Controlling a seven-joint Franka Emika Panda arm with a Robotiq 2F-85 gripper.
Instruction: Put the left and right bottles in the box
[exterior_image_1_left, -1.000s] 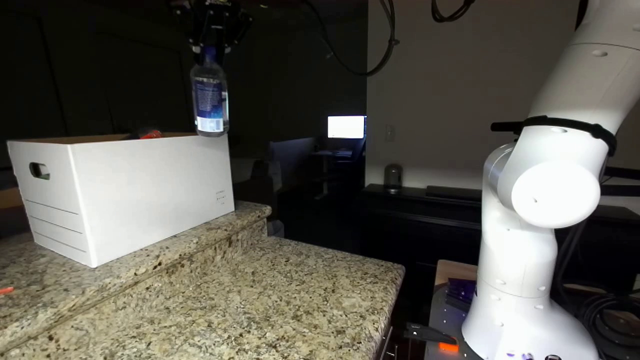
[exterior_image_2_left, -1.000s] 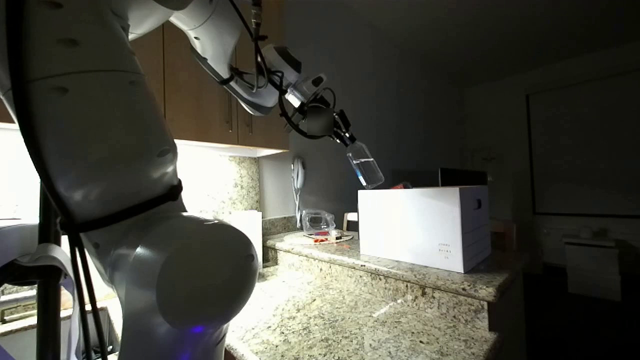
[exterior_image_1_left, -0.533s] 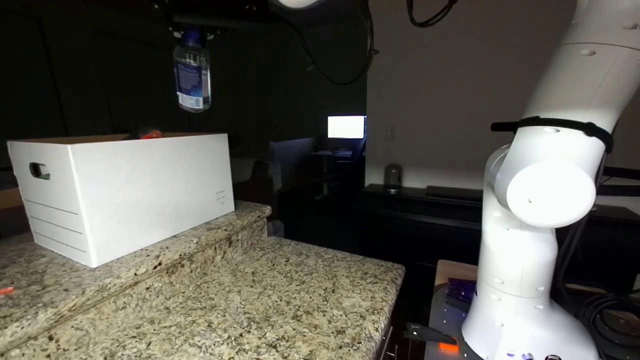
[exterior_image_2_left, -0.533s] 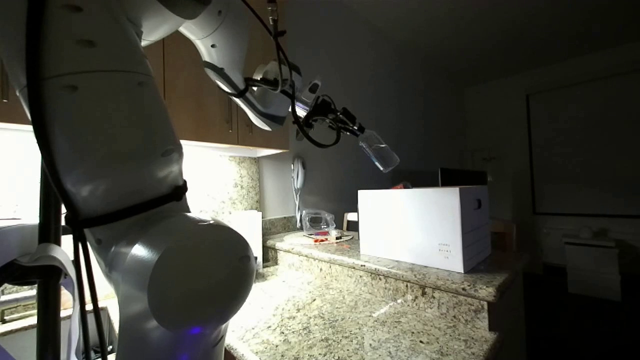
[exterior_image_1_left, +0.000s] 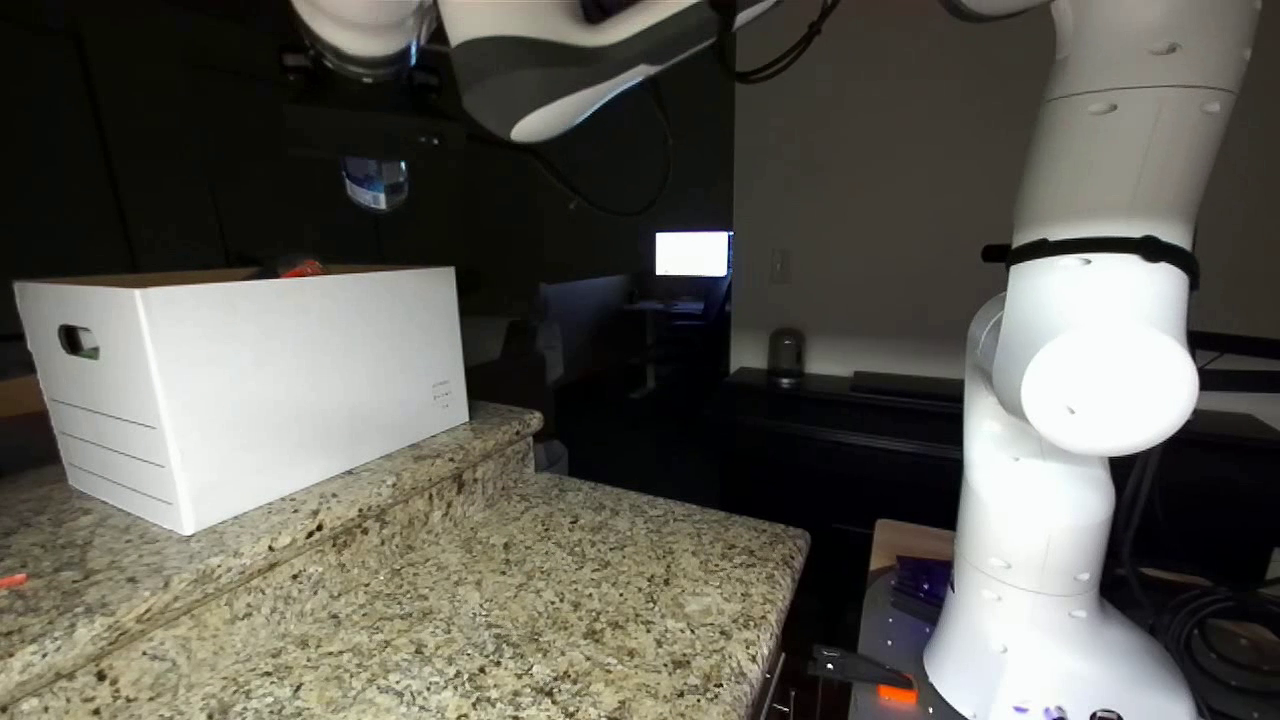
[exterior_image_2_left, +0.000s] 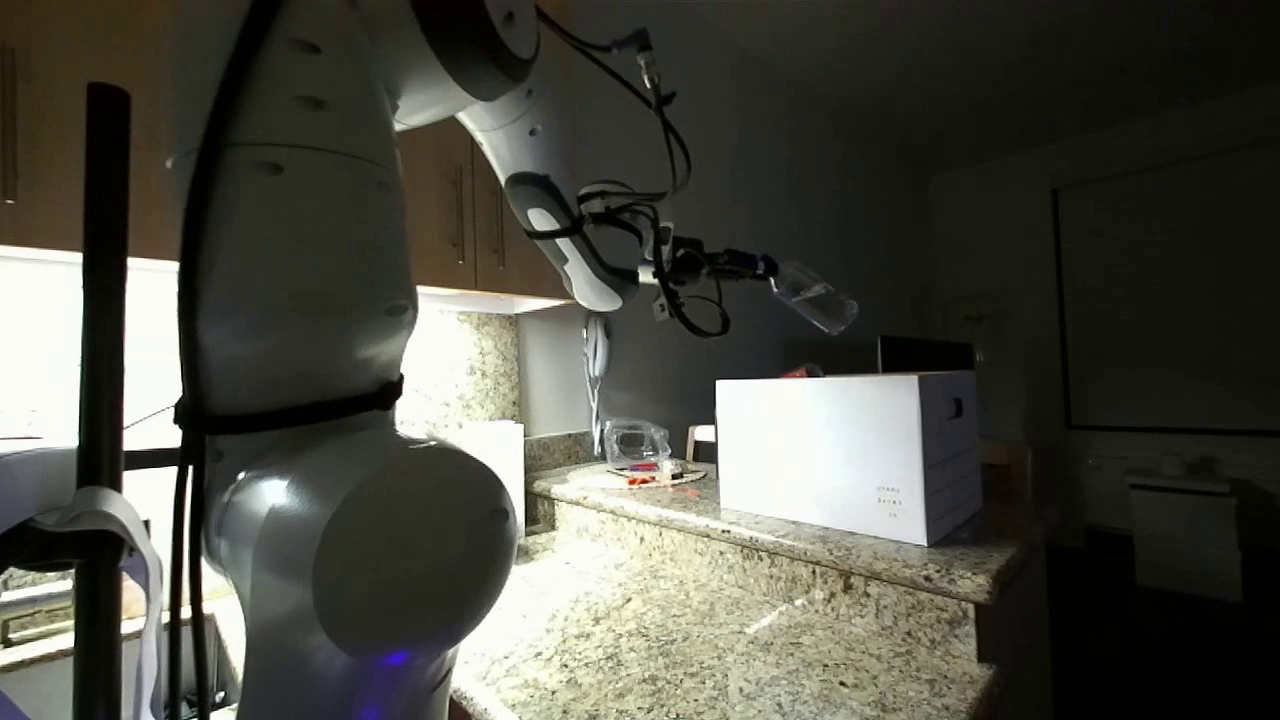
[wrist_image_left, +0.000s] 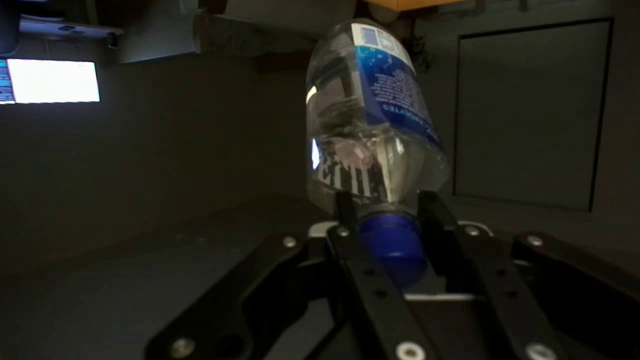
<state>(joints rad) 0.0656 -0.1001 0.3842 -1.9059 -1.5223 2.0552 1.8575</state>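
In the wrist view, bottom centre, the tool is drawn tight on the blue cap of a clear bottle reaching up the frame. In an exterior view, right of centre, the bottle hangs tilted, higher than and apart from the white box, which stands on the tabletop. Farther back, upper left in the wrist view, a screen glows.

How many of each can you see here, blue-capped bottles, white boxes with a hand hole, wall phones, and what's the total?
Blue-capped bottle: 1, held by the gripper
White box with a hand hole: 1
Wall phone: 1
Total: 3 in view; most of the box's inside is hidden.
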